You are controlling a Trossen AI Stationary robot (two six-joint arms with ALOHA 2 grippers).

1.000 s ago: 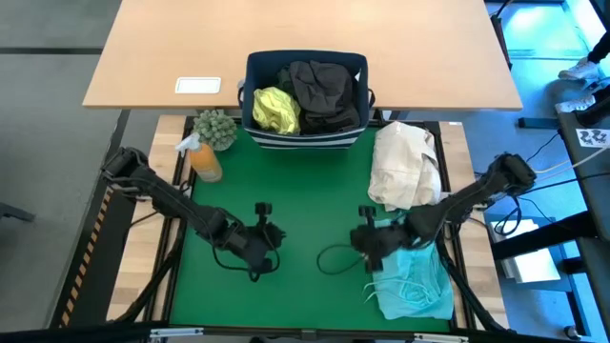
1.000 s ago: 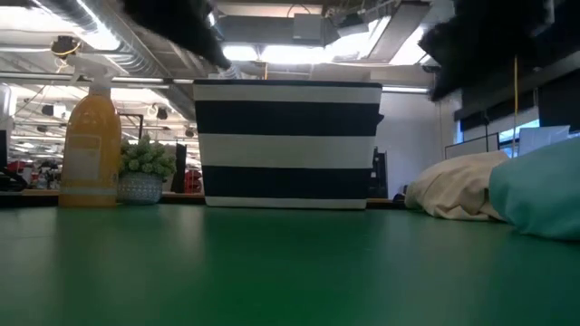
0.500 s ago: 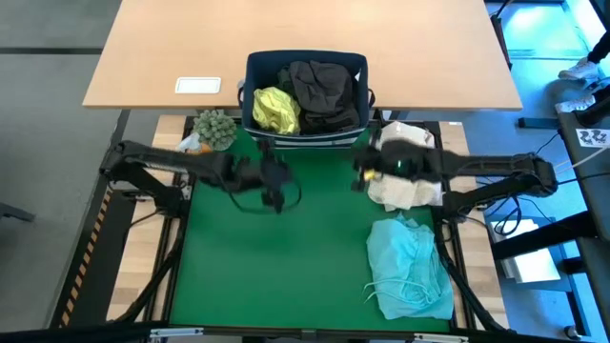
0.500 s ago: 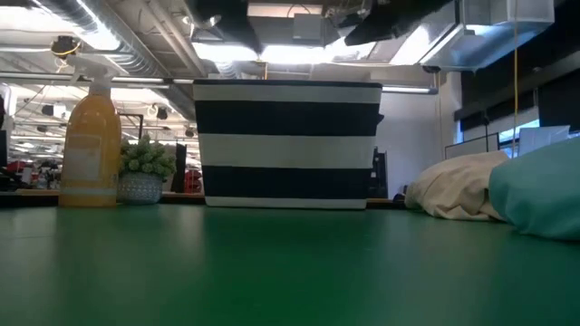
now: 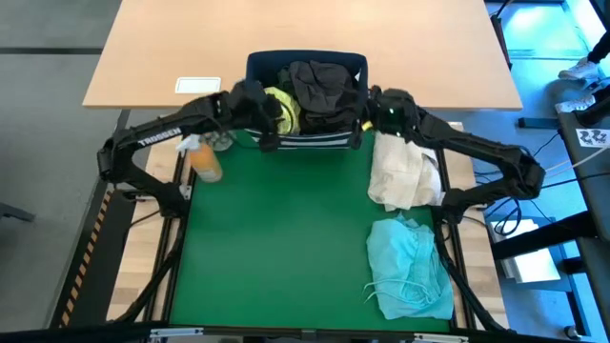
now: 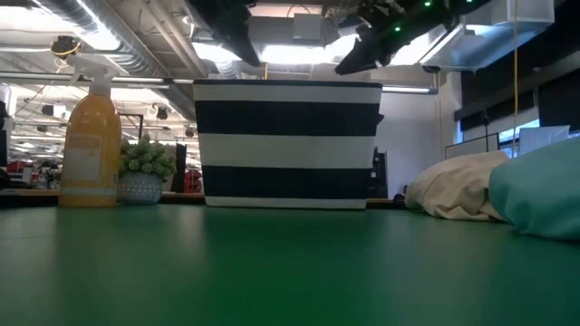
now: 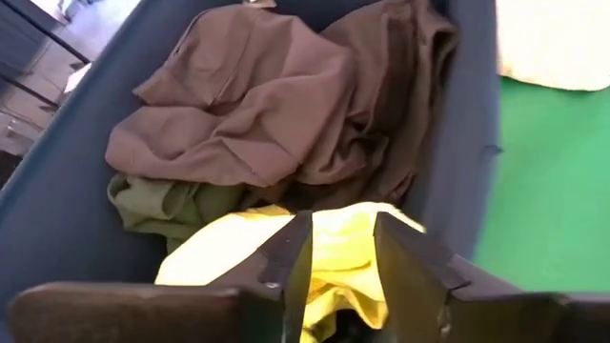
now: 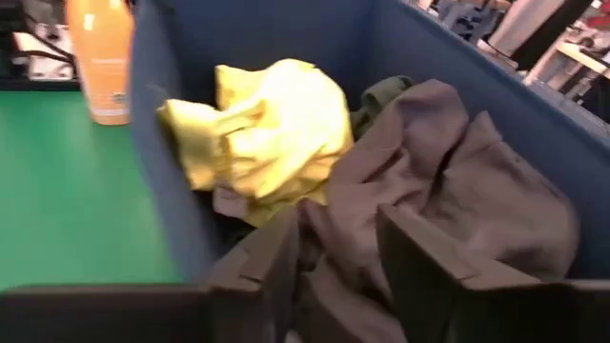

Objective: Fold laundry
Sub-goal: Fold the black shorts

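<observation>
**Both arms reach into the bin**

Both arms stretch over the bin [image 5: 255, 67]. The left gripper [image 7: 335, 262] hangs, fingers parted, over the yellow shirt [image 7: 334, 238]; the right gripper [image 8: 338, 252], fingers apart, hangs over the dark garment [image 8: 448, 181]. The turquoise garment [image 5: 412, 267] lies well apart from the bin.

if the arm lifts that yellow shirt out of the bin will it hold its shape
Probably not: the yellow shirt lies crumpled, so it should droop and unfurl. It looks light. It touches the grey garment, which might drag along.
</observation>
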